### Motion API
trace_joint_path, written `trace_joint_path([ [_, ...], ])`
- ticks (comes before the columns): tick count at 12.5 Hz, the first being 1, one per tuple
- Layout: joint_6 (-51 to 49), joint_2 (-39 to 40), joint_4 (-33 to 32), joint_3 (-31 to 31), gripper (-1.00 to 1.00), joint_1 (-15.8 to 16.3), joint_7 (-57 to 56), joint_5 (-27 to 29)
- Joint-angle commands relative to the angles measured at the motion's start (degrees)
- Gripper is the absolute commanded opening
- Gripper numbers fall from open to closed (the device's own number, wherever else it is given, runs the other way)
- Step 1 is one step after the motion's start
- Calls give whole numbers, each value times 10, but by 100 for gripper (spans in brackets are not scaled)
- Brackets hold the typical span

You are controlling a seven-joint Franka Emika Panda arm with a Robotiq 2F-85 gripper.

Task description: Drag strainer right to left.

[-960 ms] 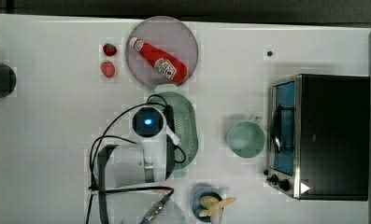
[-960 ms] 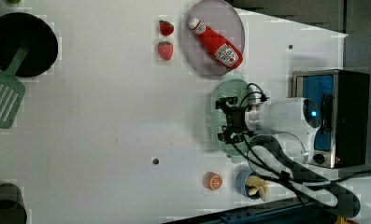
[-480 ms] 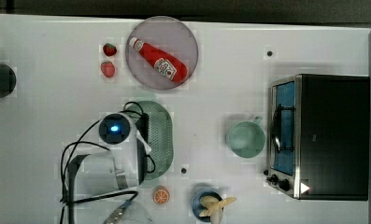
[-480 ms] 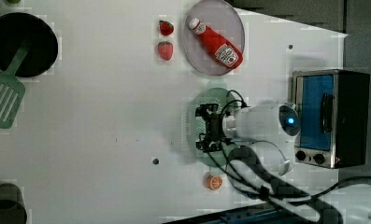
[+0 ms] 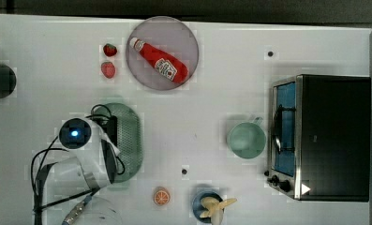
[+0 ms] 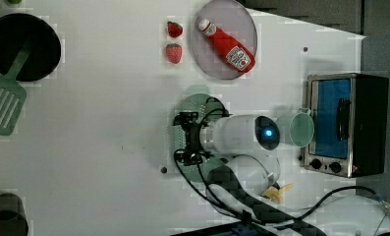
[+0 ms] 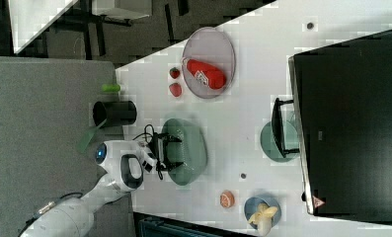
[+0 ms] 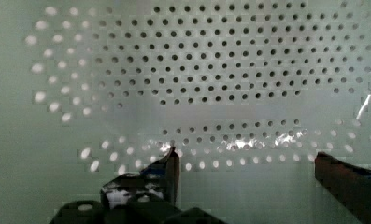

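End effector [image 8: 246,175] is down inside the strainer [image 5: 127,140] with its fingers [image 8: 167,172] spread wide apart over the holed floor, not clamped on anything. Strainer sits on the white tabletop [image 5: 212,93] toward the top view's left, below the grey plate [image 5: 148,70] with the ketchup bottle [image 5: 159,61] on it and well apart from the cup [image 5: 246,139] next to the toaster oven [image 5: 324,136]. Two strawberries [image 5: 108,61] lie just left of the plate in the top view, and an orange slice [image 5: 161,196] is near the strainer's lower end.

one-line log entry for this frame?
phase: dragging | gripper: open, inside strainer | strainer: moved toward top view's left | cup: untouched
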Motion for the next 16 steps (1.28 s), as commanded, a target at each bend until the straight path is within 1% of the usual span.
trace_joint_path([
  [1,-10,11,51,-11,100,33,64,-1],
  [4,-10,32,83,-11,100,58,68,1],
  [8,-10,60,131,-11,100,90,131,1],
  [10,-10,76,154,-11,100,104,136,1],
  [14,-9,106,192,-11,100,128,136,1],
  [16,-9,112,203,-12,100,132,137,1],
])
